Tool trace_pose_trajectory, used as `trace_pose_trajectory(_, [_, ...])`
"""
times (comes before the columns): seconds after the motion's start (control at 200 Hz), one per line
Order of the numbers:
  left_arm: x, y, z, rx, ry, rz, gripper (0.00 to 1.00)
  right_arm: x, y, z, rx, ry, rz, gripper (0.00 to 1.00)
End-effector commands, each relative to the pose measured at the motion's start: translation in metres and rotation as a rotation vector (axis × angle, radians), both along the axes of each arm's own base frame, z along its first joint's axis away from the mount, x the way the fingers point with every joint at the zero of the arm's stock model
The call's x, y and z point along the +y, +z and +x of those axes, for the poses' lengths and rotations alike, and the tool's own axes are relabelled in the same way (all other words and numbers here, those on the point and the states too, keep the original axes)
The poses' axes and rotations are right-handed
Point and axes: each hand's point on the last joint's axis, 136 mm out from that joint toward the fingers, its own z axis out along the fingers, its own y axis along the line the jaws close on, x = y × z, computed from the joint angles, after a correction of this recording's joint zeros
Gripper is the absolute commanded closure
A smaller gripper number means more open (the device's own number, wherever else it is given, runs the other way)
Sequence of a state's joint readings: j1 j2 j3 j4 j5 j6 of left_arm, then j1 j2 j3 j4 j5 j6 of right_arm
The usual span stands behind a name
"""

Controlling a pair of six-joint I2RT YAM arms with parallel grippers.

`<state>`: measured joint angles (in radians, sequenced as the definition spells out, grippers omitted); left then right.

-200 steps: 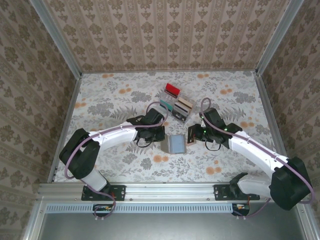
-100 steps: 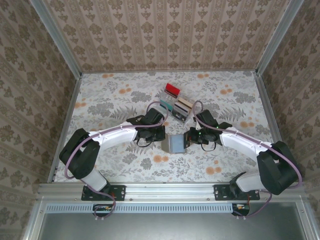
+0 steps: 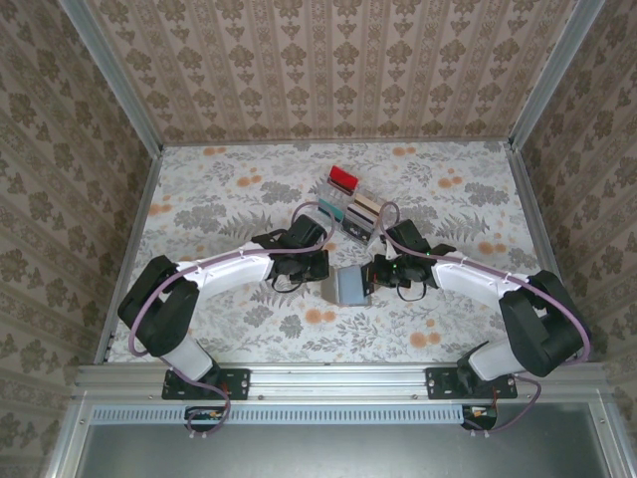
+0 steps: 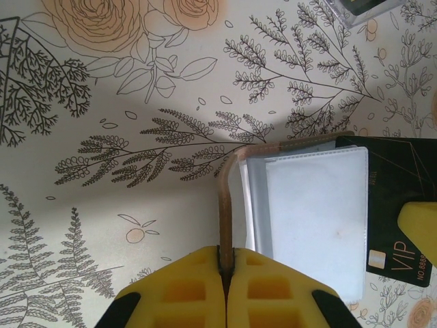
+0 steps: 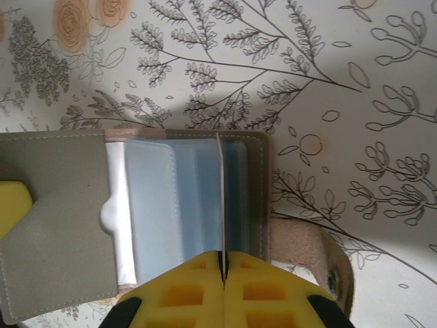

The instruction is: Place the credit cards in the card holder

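The grey card holder lies open mid-table, its clear inner pockets facing up. My left gripper is shut on the holder's brown edge flap, which stands upright between the yellow fingers. My right gripper is shut on a dark card marked VIP. That card shows edge-on, standing over the pockets near the holder's right side. The grey cover flap spreads to the left. More credit cards, red, teal and beige, stand in a rack.
The clear slotted rack stands just behind the two grippers. A brown strap with a snap sticks out from the holder's right side. Patterned walls and metal rails close in the floral tabletop.
My right gripper has carried the dark card leftward, from beside the holder to over its pockets. The left gripper has stayed clamped on the flap.
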<state>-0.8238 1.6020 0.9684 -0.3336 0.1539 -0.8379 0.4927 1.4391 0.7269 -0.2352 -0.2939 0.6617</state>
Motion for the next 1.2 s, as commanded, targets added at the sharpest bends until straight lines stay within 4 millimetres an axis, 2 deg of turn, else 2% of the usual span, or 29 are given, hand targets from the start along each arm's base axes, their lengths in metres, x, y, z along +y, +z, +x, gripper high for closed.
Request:
trace_pose_trajectory(0.0, [-0.001, -0.008, -0.002, 0.02, -0.002, 0.003, 1.0, 0.011, 0.009, -0.001, 0.0, 0.02, 0.058, 1.0])
trace_pose_trajectory(0.155, [-0.001, -0.012, -0.002, 0.025, 0.0, 0.0, 1.0, 0.021, 0.026, 0.003, -0.024, 0.028, 0.115, 1.0])
trace_pose_trajectory(0.235, [-0.002, -0.012, -0.002, 0.026, 0.003, -0.004, 1.0, 0.021, 0.028, 0.004, -0.022, 0.02, 0.101, 1.0])
trace_pose_trajectory(0.345, [-0.002, -0.012, -0.001, 0.023, 0.005, -0.004, 1.0, 0.011, 0.026, 0.004, -0.025, -0.003, 0.033, 1.0])
trace_pose_trajectory(0.56, [-0.002, -0.01, -0.002, 0.02, 0.001, -0.005, 1.0, -0.025, 0.014, 0.003, -0.014, -0.087, -0.169, 1.0])
trace_pose_trajectory(0.575, [-0.002, -0.01, -0.002, 0.02, 0.0, -0.005, 1.0, -0.027, 0.022, 0.004, -0.04, -0.092, -0.165, 1.0])
trace_pose_trajectory(0.62, [-0.002, -0.009, -0.001, 0.019, 0.0, -0.002, 1.0, -0.031, 0.024, 0.004, -0.055, -0.101, -0.177, 1.0])
trace_pose_trajectory(0.82, [-0.001, -0.011, -0.003, 0.023, -0.002, 0.0, 1.0, -0.014, 0.034, 0.005, -0.087, -0.057, -0.073, 1.0])
trace_pose_trajectory(1.105, [-0.003, -0.01, -0.002, 0.024, -0.004, -0.002, 1.0, -0.011, 0.018, 0.003, -0.046, -0.04, -0.085, 1.0])
trace_pose_trajectory(1.12, [-0.003, -0.01, -0.002, 0.024, -0.004, -0.001, 1.0, -0.012, 0.008, 0.002, -0.024, -0.039, -0.103, 1.0])
trace_pose_trajectory(1.195, [-0.002, -0.01, -0.002, 0.026, -0.002, -0.001, 1.0, -0.015, 0.002, 0.001, -0.015, -0.037, -0.127, 1.0])
